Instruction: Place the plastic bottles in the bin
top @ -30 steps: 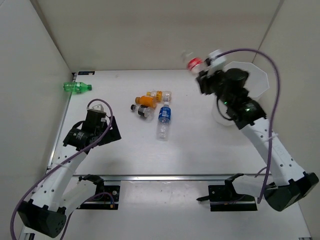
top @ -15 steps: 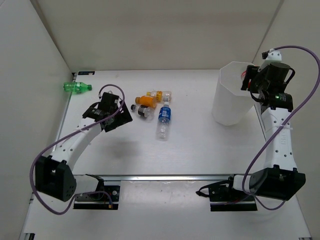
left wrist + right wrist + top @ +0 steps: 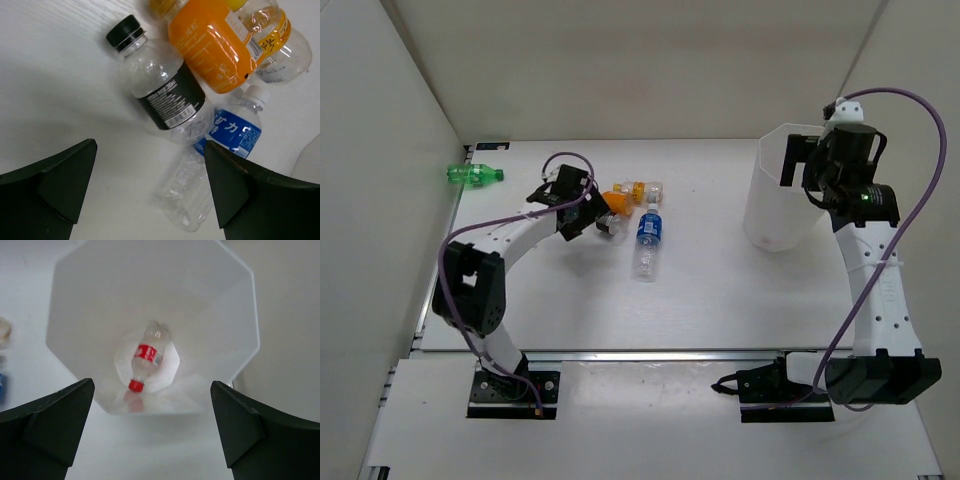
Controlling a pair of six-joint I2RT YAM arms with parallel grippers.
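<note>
Now the left claw gapes wide just over the small clear black-labelled plastic bottle, lying slanted upper left to lower right in the upper middle of the left wrist view, while the right claw, wide too, hangs over the tall white plastic bin.

Left end effector spread wide, low, right end effector spread, raised

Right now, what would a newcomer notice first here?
A red-labelled bottle lies alone at the bottom of the white bin, with the open right gripper above it. The open left gripper hovers over a black-capped bottle, an orange bottle and a blue-labelled bottle huddled mid-table; a green bottle lies apart at the far-left edge.
</note>
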